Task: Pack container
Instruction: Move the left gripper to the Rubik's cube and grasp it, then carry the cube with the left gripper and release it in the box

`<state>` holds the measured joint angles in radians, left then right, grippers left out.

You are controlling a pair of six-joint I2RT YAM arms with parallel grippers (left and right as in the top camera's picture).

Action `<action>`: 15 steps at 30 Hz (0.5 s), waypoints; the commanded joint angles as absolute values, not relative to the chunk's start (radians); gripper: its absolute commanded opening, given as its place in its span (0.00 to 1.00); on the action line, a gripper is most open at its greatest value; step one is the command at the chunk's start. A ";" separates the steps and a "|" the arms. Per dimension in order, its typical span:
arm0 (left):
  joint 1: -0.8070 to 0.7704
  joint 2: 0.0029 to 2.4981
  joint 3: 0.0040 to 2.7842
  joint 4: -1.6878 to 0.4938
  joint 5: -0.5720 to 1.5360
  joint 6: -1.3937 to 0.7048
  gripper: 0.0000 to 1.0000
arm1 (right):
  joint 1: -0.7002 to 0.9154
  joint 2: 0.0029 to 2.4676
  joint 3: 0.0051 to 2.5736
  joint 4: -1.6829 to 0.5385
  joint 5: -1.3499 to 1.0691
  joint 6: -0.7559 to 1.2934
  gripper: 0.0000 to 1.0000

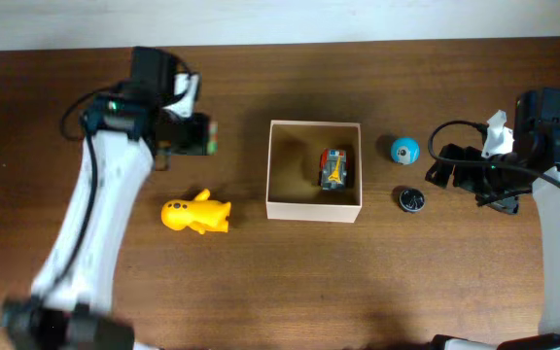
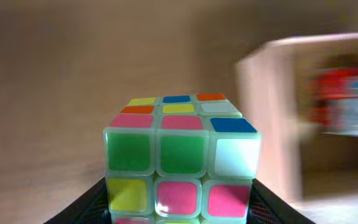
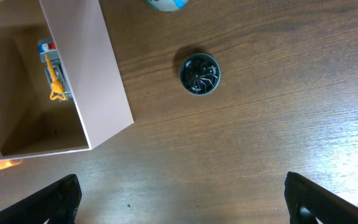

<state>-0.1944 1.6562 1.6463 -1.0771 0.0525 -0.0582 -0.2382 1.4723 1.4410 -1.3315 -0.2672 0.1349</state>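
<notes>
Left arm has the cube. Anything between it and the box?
Nothing visible. The Rubik's cube in the left gripper is left of the container, with bare table up to its left wall. The yellow toy lies off that line, nearer the bottom edge. Inside, a toy car occupies the right side only.

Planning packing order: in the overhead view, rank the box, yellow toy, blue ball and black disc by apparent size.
Largest to smallest:
1. container
2. yellow toy
3. blue ball and black disc, which look about alike
</notes>
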 commanded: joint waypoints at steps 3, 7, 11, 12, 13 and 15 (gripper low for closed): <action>-0.406 1.576 1.659 -1.051 0.081 -0.229 0.29 | -0.242 1.473 1.458 -1.330 -0.277 0.139 0.99; -0.514 1.626 1.651 -1.009 -0.014 -0.350 0.30 | -0.242 1.473 1.458 -1.329 -0.277 0.139 0.99; -0.586 1.728 1.651 -0.921 -0.020 -0.379 0.30 | -0.242 1.473 1.458 -1.330 -0.277 0.139 0.99; -0.599 1.752 1.651 -0.904 -0.023 -0.379 0.30 | -0.242 1.473 1.458 -1.330 -0.277 0.139 0.99; -0.612 1.783 1.651 -0.884 -0.034 -0.383 0.30 | -0.242 1.473 1.458 -1.330 -0.277 0.139 0.99; -0.630 1.866 1.651 -0.850 -0.090 -0.442 0.30 | -0.242 1.473 1.458 -1.330 -0.277 0.139 0.99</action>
